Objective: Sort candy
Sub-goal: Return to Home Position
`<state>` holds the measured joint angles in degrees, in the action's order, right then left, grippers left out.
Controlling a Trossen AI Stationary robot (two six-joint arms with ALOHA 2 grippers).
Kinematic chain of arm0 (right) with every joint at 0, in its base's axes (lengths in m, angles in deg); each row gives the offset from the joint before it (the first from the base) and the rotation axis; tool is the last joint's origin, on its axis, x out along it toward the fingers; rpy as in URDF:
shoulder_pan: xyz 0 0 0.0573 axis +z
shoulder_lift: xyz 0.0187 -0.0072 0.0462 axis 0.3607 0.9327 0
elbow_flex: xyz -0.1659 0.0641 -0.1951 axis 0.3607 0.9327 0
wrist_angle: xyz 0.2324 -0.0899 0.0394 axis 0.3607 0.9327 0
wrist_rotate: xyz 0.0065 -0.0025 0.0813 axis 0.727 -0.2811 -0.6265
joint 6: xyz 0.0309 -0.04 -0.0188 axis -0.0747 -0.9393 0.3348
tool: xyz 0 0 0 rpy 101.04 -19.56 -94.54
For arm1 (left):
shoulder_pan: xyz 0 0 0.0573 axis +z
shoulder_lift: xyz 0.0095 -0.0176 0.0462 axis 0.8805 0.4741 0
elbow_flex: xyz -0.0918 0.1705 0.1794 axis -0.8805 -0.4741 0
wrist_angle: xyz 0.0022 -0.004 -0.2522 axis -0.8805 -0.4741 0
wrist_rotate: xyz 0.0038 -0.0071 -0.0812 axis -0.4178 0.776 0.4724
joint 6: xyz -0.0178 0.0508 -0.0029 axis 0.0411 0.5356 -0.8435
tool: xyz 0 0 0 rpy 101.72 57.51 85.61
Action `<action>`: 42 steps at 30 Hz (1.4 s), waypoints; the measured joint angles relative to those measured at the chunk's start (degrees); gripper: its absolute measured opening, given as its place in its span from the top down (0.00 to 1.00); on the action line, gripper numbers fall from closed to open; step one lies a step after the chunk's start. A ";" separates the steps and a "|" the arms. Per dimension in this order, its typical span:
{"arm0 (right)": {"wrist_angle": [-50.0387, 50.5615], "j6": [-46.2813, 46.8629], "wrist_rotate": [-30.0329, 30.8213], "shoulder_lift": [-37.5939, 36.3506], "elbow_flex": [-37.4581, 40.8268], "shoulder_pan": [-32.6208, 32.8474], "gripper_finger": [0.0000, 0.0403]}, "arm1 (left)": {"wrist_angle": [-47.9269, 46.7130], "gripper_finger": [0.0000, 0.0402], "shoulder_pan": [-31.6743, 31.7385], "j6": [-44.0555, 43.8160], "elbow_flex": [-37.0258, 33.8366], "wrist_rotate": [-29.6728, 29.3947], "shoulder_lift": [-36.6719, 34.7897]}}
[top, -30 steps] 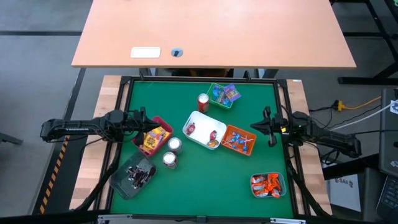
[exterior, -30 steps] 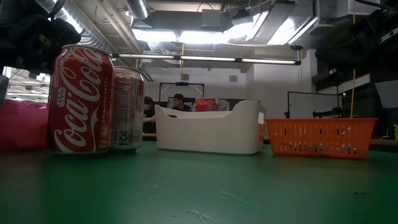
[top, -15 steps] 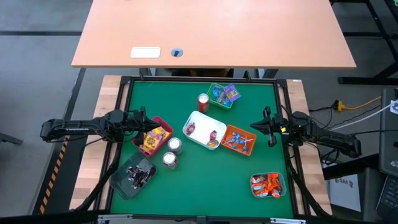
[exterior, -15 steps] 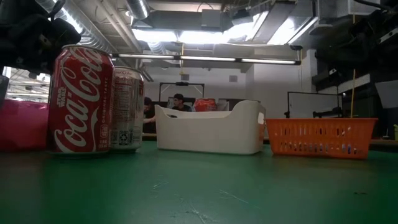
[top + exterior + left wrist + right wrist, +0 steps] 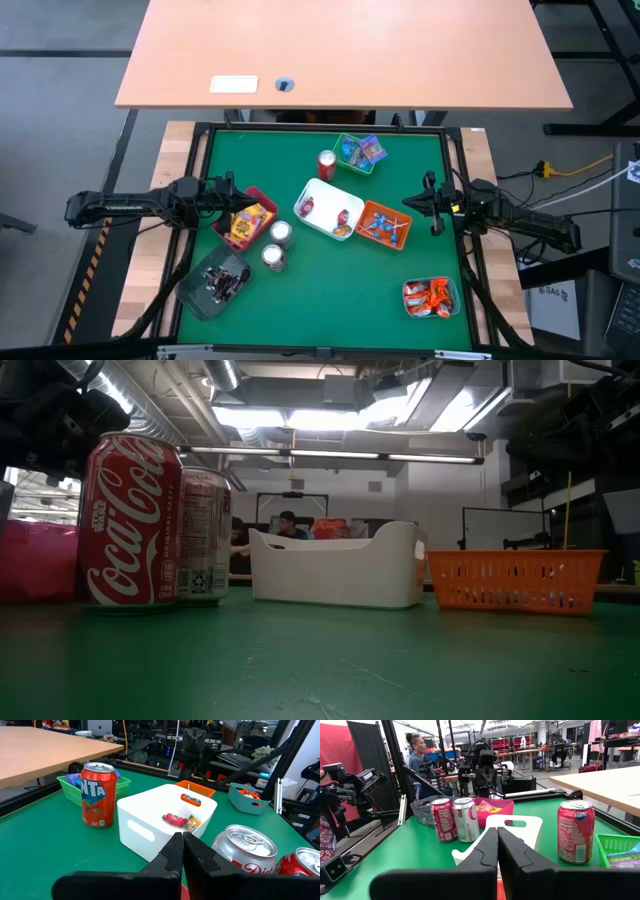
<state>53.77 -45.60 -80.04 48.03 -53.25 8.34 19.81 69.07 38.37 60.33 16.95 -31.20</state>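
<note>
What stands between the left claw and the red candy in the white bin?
Only the near wall of the white bin. The shut left claw points straight at the red candy; silver-topped cans stand to one side, the Fanta can to the other. Right claw waits far right.

The closed left gripper [image 5: 182, 840] faces a white tray [image 5: 141, 846] holding candy [image 5: 174, 819].
</note>
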 joint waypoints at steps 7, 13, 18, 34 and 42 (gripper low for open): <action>0.01 0.02 0.00 0.00 0.00 0.00 0.99 | 0.00 1.00 -0.01 0.00 0.00 0.00 -0.01; 0.02 0.02 0.02 0.00 0.00 0.00 0.99 | 0.10 1.00 -0.03 0.00 0.00 0.01 -4.41; 0.02 0.02 0.02 0.00 0.00 0.00 0.99 | 0.02 1.00 -0.01 0.00 0.00 0.01 -8.15; 0.03 0.04 0.05 0.02 0.00 0.02 0.99 | 0.50 1.00 -0.01 0.00 -0.02 0.01 -11.47; 0.02 0.04 0.04 0.02 0.00 0.02 0.99 | 0.48 1.00 -0.01 0.00 -0.02 0.01 -11.47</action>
<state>53.80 -45.55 -80.00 48.05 -53.25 8.37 20.29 69.06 38.37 60.31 16.96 -42.67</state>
